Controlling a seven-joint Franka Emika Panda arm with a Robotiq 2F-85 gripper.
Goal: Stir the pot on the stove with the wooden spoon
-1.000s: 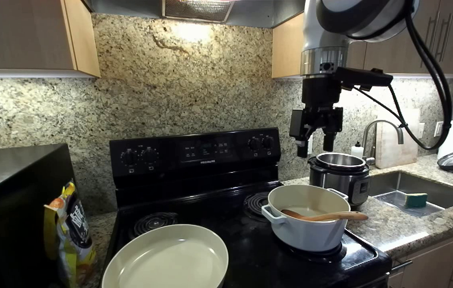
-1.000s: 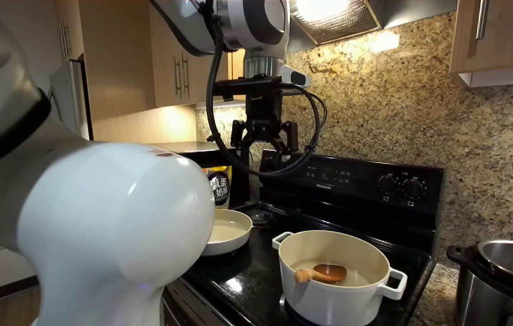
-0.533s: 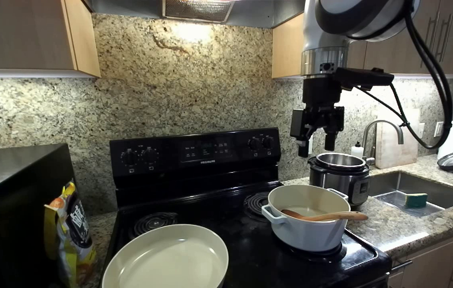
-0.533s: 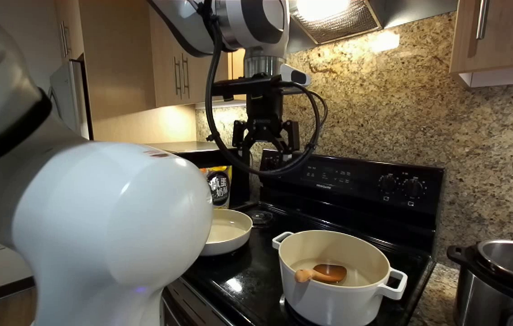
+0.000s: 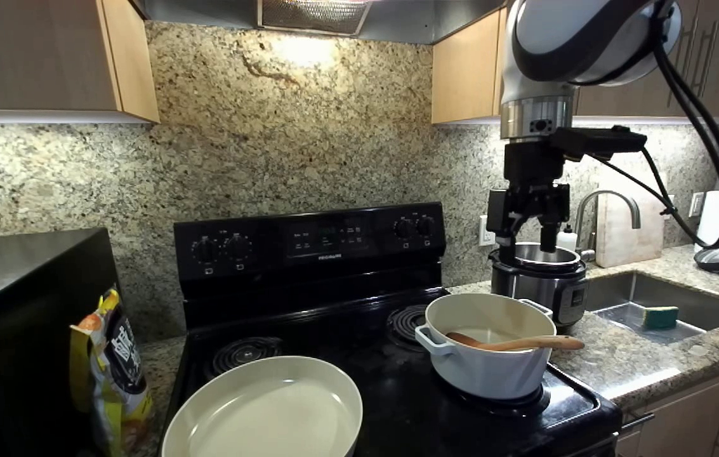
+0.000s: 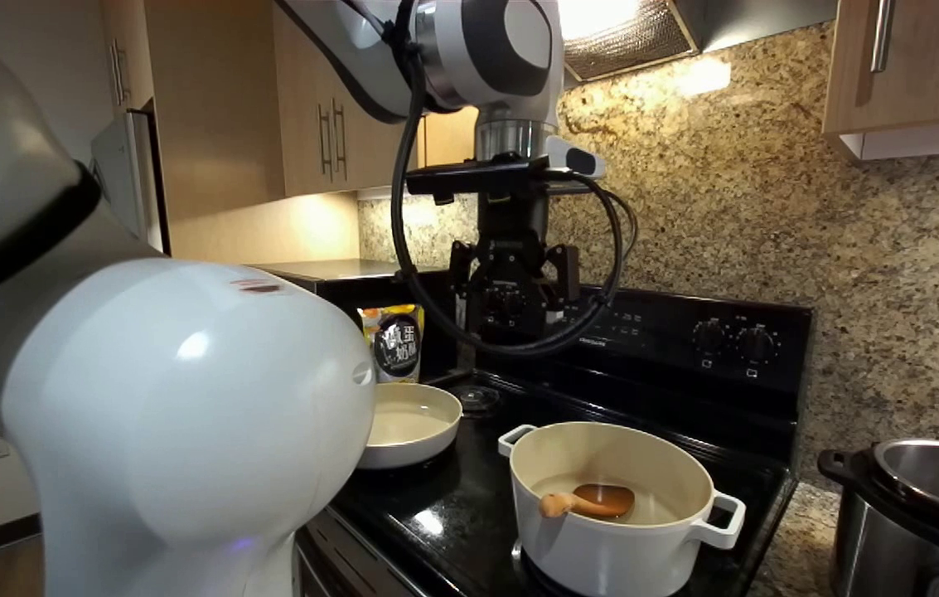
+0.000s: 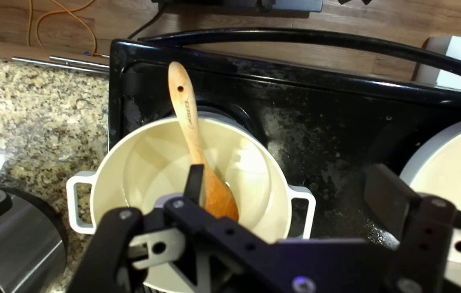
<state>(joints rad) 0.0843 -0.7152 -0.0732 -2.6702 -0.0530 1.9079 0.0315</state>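
Hangs at right with black two-fingered claw [image 5: 527, 252] spread wide; apart from long brown wooden spoon [image 5: 514, 345] in round white pot [image 5: 489, 370], lower right.

White pot [image 6: 614, 551] on stove [image 6: 469, 489] | wooden spoon [image 6: 589, 502] in pot, handle across rim | tool [image 6: 507, 315] lower, pointing down, jaws spread

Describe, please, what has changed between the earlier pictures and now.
In both exterior views the gripper has moved down and toward the picture's right, jaws still open; nothing was gripped or released. The wooden spoon, white two-handled pot and black coil stove stayed put.
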